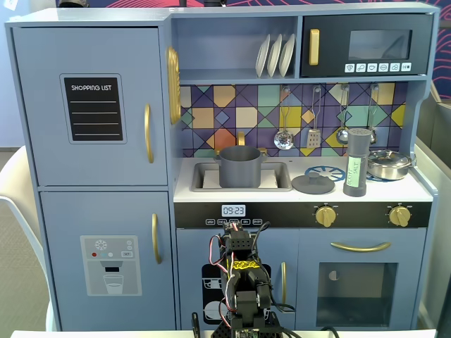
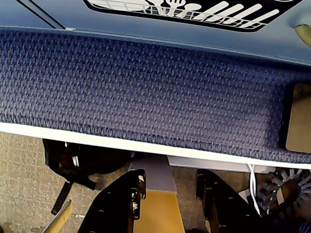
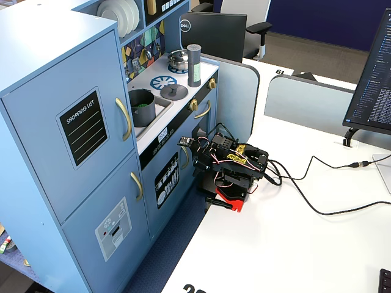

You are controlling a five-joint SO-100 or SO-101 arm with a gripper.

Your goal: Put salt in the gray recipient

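While gripper (image 2: 167,194) hangs released past table edge (image 2: 146,143), salt shaker (image 1: 357,163) stands beside counter edge

Bright, even indoor light; all 3 views sharp, soft shadows, no glare.

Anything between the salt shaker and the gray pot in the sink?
Yes: the pot's loose lid lies flat on the counter between the salt shaker and the gray pot. It is low, so lifting the shaker over should clear it.
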